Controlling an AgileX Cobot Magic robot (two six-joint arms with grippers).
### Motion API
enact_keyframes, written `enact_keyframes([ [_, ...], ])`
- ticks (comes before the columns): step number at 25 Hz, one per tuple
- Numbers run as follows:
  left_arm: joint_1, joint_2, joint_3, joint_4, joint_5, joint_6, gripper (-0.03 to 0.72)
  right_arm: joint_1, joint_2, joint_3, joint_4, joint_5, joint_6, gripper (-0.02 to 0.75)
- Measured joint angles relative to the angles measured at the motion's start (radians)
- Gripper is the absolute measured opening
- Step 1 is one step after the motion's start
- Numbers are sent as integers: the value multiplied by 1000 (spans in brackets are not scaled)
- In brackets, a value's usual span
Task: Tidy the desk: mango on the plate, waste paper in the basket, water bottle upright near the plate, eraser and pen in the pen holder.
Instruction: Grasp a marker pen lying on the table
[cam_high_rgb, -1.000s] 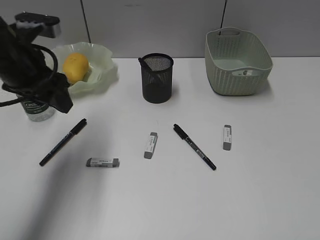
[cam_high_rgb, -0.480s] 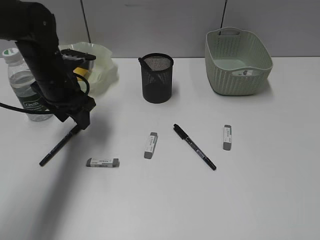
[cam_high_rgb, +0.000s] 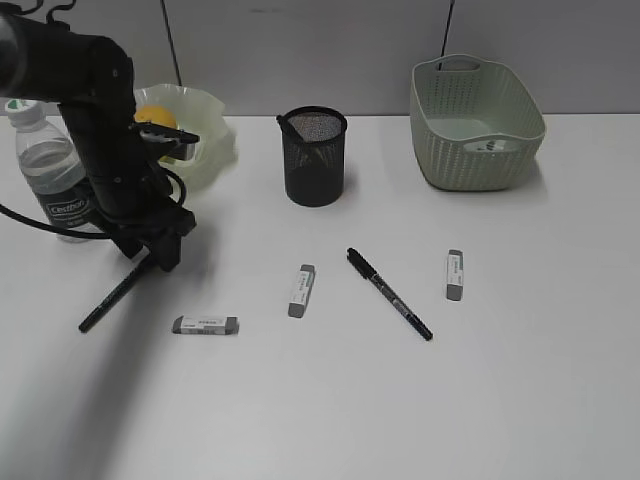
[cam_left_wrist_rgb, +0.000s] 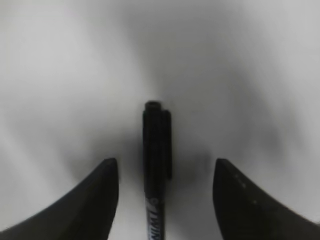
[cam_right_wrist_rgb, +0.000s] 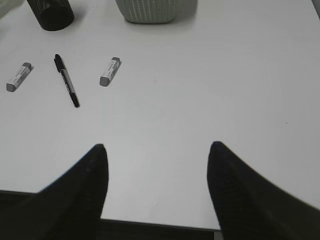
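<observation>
Ext view
left claw (cam_high_rgb: 160, 255): low over upper end of left pen (cam_high_rgb: 112, 297), tips at tabletop (cam_high_rgb: 330, 410).
mango (cam_high_rgb: 152, 116): in plate (cam_high_rgb: 215, 140), partly behind arm.
water bottle (cam_high_rgb: 50, 175): upright, far left, near plate.
pen holder (cam_high_rgb: 314, 156): centre back, upright.
basket (cam_high_rgb: 476, 122): back right; small pale item inside, can't tell what.
second pen (cam_high_rgb: 390, 294): flat, centre, btwn two erasers (cam_high_rgb: 301, 291) (cam_high_rgb: 454, 274).
third eraser (cam_high_rgb: 205, 325): flat, beside left pen's lower half.

L wrist view
left claw (cam_left_wrist_rgb: 162, 195): tips apart, either side of pen (cam_left_wrist_rgb: 156, 170), no contact visible.
pen: flat on tabletop, capped end pointing away.

R wrist view
right claw (cam_right_wrist_rgb: 157, 190): tips apart, nothing btwn, above near tabletop edge.
second pen (cam_right_wrist_rgb: 66, 80): btwn two erasers, well apart from claw.
pen holder (cam_right_wrist_rgb: 50, 12), basket (cam_right_wrist_rgb: 152, 10): top edge, cropped.
</observation>
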Motion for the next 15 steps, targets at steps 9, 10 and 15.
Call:
enact_keyframes([
  [9, 10, 19, -1, 23, -5, 0, 324, 0, 0, 0, 0, 0, 0, 497],
  [10, 10, 19, -1, 32, -5, 0, 293, 0, 0, 0, 0, 0, 0, 497],
  [15, 11, 20, -1, 32, -8, 0, 156, 0, 0, 0, 0, 0, 0, 496],
])
